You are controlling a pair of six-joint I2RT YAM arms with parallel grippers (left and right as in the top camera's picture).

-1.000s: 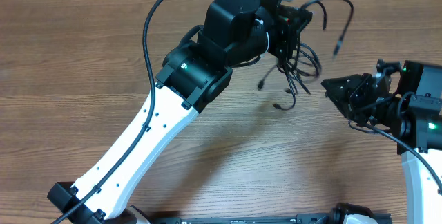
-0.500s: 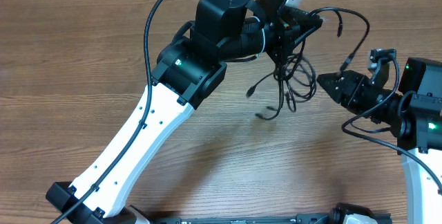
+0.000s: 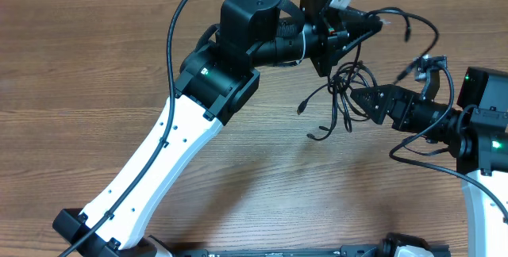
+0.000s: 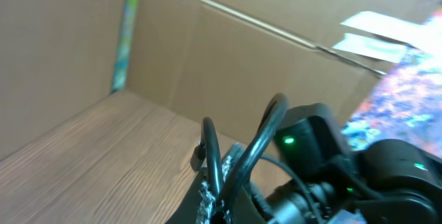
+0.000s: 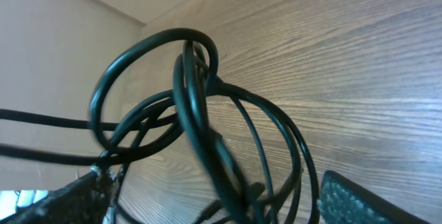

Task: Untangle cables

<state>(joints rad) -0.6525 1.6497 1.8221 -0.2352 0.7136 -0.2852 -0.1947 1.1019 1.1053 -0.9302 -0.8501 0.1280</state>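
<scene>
Several cables (image 3: 340,86), tangled, over wooden table (image 3: 79,74)

Black cables (image 3: 343,90), a brown wood-grain table (image 3: 79,90), the left arm (image 3: 171,158) white and black (its small light (image 3: 212,72) apparently green).

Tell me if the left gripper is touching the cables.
Touching. The left wrist view shows the cables pinched in the shut left gripper; overhead, the bundle hangs from it.

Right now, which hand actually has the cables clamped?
The left hand: it is shut on the cables, and the bundle dangles from it. The right hand is open, with loops merely passing between its fingers.
</scene>
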